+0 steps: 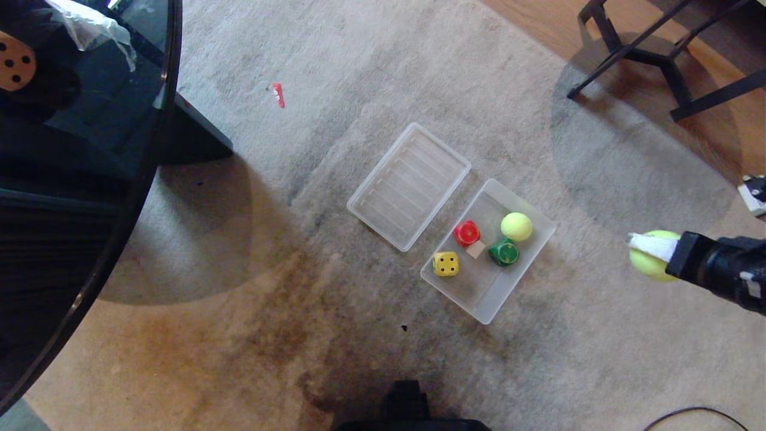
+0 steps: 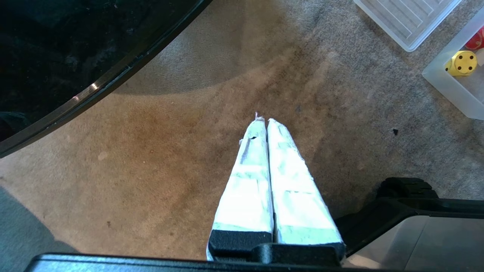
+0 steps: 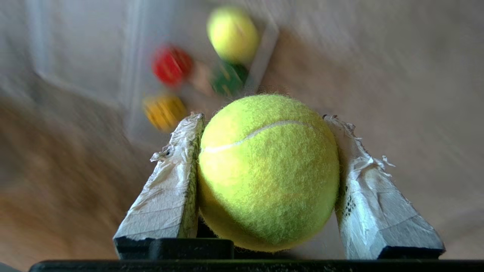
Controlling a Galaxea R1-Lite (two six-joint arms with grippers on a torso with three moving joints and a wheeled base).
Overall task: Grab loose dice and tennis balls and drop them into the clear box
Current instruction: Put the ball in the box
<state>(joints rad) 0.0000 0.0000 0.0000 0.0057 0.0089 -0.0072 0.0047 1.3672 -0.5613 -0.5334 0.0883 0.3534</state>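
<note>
On the carpet lies the clear box (image 1: 477, 291), holding a red die (image 1: 466, 233), a yellow die (image 1: 446, 264), a green die (image 1: 504, 252), a small beige cube (image 1: 476, 249) and a tennis ball (image 1: 516, 227). To the right of the box, above the carpet, my right gripper (image 1: 641, 254) is shut on a second tennis ball (image 1: 650, 270). The right wrist view shows that ball (image 3: 268, 170) clamped between both taped fingers (image 3: 170, 189). A beige die with black pips (image 1: 15, 60) sits on the glass table. My left gripper (image 2: 264, 120) hangs shut and empty over bare carpet.
The ribbed clear lid (image 1: 409, 185) lies just left of the box. A round black glass table (image 1: 90, 149) fills the left side. Black furniture legs (image 1: 658, 60) stand at the far right. A small red scrap (image 1: 278, 94) and a cable (image 1: 694, 413) lie on the carpet.
</note>
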